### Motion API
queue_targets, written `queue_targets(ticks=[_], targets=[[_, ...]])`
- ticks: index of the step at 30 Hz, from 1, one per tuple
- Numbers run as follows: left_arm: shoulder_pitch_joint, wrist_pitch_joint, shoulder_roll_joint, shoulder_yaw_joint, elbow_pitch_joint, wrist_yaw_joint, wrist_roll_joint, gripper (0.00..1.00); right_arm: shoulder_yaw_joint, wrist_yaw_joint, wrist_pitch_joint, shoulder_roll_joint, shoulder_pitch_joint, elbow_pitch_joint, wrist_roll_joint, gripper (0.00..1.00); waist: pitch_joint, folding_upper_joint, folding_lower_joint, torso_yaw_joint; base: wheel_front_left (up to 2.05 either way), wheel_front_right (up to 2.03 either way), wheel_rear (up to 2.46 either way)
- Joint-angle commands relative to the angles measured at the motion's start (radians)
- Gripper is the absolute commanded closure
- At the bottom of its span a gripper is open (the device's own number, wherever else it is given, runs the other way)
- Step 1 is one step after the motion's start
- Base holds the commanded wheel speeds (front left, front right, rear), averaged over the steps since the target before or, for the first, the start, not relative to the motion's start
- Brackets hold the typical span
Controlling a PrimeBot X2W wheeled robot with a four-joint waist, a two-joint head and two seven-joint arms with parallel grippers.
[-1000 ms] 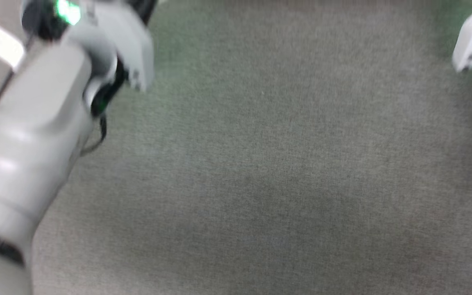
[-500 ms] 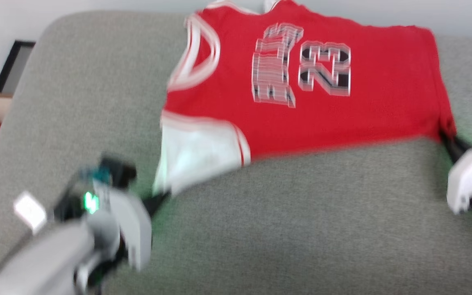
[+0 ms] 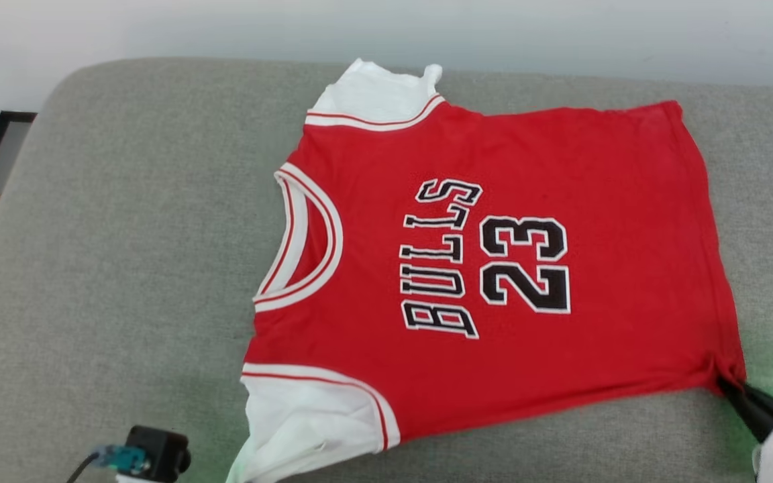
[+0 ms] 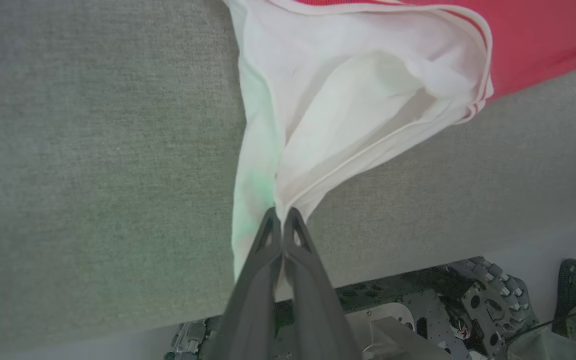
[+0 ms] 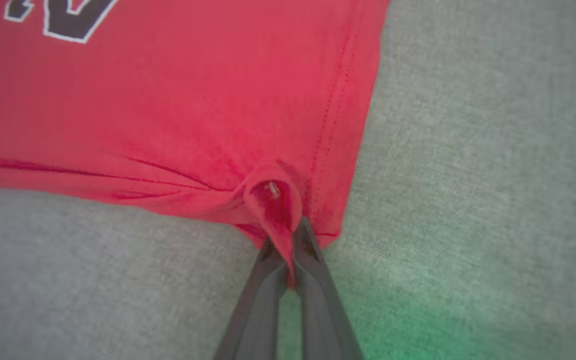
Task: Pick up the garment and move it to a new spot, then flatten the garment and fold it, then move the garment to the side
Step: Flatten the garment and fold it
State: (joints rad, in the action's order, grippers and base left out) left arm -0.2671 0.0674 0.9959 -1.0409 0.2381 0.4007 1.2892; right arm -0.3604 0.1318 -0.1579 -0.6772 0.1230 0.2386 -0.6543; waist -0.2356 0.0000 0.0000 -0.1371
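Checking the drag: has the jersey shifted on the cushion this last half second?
Cannot tell: the head camera swung. On the garment, the far sleeve poked past the cushion rim then, sits on it now: perhaps a slight pull toward the robot.

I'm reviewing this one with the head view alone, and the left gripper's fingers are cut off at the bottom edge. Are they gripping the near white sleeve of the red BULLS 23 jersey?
Observer: Yes. The left gripper is shut on the edge of the white sleeve of the red jersey T-shirt.
Operator: Does that sleeve lie flat?
Observer: No. It bunches to a point at the fingertips, and its opening gapes.
Operator: And the right side?
Observer: The right gripper is shut on a rolled fold of the red hem corner, over the grey fabric cushion.
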Motion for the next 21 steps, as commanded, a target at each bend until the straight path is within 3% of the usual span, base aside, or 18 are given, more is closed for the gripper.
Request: queue_targets(ticks=[1, 7, 10, 13, 16, 21], targets=[[0.015, -0.002, 0.025, 0.002, 0.007, 0.019, -0.002, 1.00, -0.004, -0.002, -0.043, 0.007, -0.077, 0.015, 0.018, 1.00, -0.005, 0.0000, 0.0000, 0.004, 0.00, 0.00, 0.00], [-0.041, 0.007, 0.117, 0.047, 0.127, 0.082, -0.039, 1.00, 0.165, -0.002, -0.111, 0.072, -0.179, -0.195, 0.084, 1.00, -0.019, 0.0000, 0.0000, 0.028, 0.00, 0.00, 0.00], [-0.110, 0.046, 0.172, 0.070, 0.169, 0.081, -0.089, 1.00, 0.223, -0.002, -0.153, 0.103, -0.169, -0.299, 0.116, 1.00, -0.024, 0.0000, 0.0000, 0.047, 0.00, 0.00, 0.00], [-0.204, 0.108, 0.199, 0.090, 0.187, 0.047, -0.136, 1.00, 0.246, -0.002, -0.195, 0.132, -0.125, -0.364, 0.144, 1.00, -0.031, 0.0000, 0.0000, 0.069, 0.00, 0.00, 0.00], [-0.304, 0.178, 0.191, 0.102, 0.165, 0.001, -0.183, 1.00, 0.243, -0.002, -0.224, 0.141, -0.054, -0.379, 0.162, 1.00, -0.043, 0.0000, 0.0000, 0.088, 0.00, 0.00, 0.00], [-0.473, 0.282, 0.093, 0.094, 0.056, -0.103, -0.251, 1.00, 0.207, -0.002, -0.252, 0.136, 0.091, -0.315, 0.182, 1.00, -0.069, 0.0000, 0.0000, 0.099, 0.00, 0.00, 0.00]])
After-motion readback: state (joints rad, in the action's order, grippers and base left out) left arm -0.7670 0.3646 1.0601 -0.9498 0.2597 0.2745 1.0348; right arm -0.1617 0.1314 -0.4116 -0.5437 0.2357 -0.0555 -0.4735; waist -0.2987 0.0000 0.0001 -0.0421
